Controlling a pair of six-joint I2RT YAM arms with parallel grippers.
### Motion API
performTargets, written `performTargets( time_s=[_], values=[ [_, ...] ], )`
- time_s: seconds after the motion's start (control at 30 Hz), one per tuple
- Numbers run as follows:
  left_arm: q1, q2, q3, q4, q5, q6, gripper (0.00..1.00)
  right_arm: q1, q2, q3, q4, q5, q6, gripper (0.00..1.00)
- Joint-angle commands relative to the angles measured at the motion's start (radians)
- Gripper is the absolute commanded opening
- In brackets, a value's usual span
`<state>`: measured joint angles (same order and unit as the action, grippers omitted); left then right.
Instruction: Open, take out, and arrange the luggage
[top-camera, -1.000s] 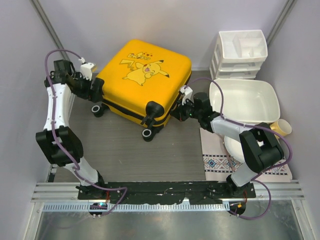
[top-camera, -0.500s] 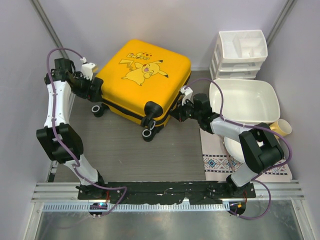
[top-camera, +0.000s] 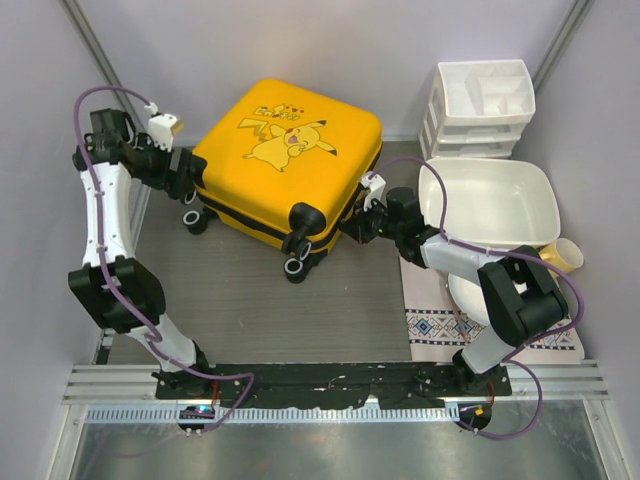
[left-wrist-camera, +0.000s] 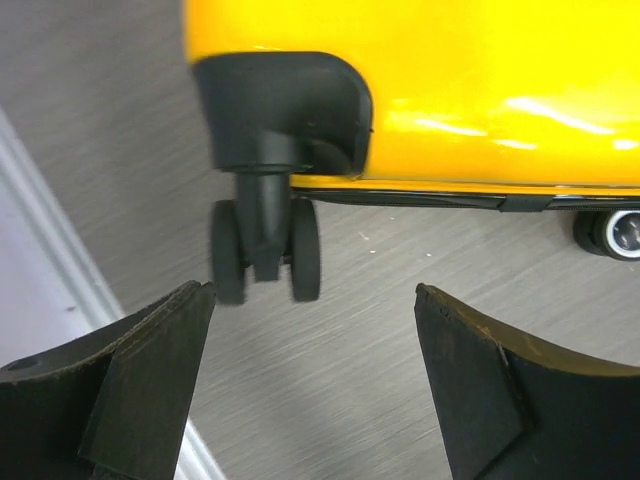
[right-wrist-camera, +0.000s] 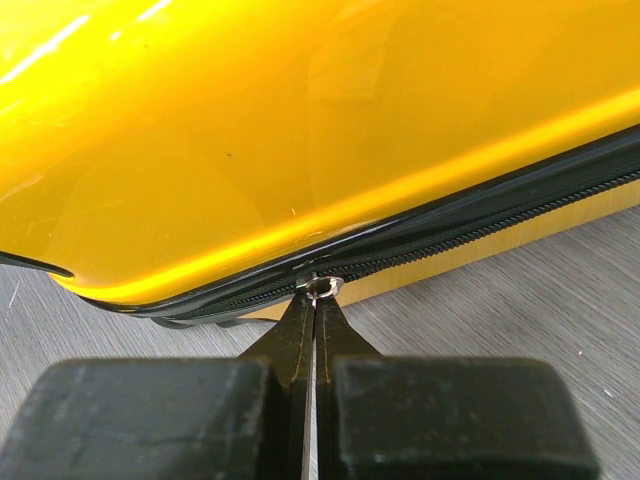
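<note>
- A yellow luggage (top-camera: 288, 160) with a cartoon print lies flat and closed in the upper centre of the overhead view, on a grey surface (top-camera: 250, 290).
- The left hand (top-camera: 188, 176) sits at the luggage's left corner with its fingers spread wide and holding nothing. In its wrist view, a black twin wheel (left-wrist-camera: 265, 250) hangs just ahead of the gap between the fingers, untouched.
- The right hand (top-camera: 352, 225) is at the luggage's right edge. Its fingers are pressed fully together, pinching the small metal zipper pull (right-wrist-camera: 322, 287) on the black zipper band.
- Compared with a second ago, the left arm has swung towards the upper left and its hand has eased back slightly from the corner. The luggage and right hand look unchanged.
</note>
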<state>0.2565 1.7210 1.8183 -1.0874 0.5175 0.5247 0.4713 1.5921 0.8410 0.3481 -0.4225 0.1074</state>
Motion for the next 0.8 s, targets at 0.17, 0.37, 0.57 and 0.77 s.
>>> performTargets(
  time_s=[0.17, 0.37, 0.57, 0.77],
  values=[
    [0.029, -0.153, -0.046, 0.173, -0.122, 0.008, 0.91, 0.001, -0.049, -0.002, 0.075, 0.013, -0.011, 0.01],
    [0.038, -0.054, -0.033, 0.207, -0.094, 0.014, 0.96, 0.003, -0.041, 0.0, 0.08, 0.01, -0.008, 0.01],
    [0.038, 0.077, 0.05, 0.126, 0.002, 0.023, 0.96, 0.003, -0.041, 0.003, 0.084, 0.011, -0.008, 0.01],
    [0.036, 0.12, -0.01, 0.145, 0.064, 0.032, 0.92, 0.001, -0.032, 0.004, 0.095, 0.017, -0.015, 0.01]
  ],
)
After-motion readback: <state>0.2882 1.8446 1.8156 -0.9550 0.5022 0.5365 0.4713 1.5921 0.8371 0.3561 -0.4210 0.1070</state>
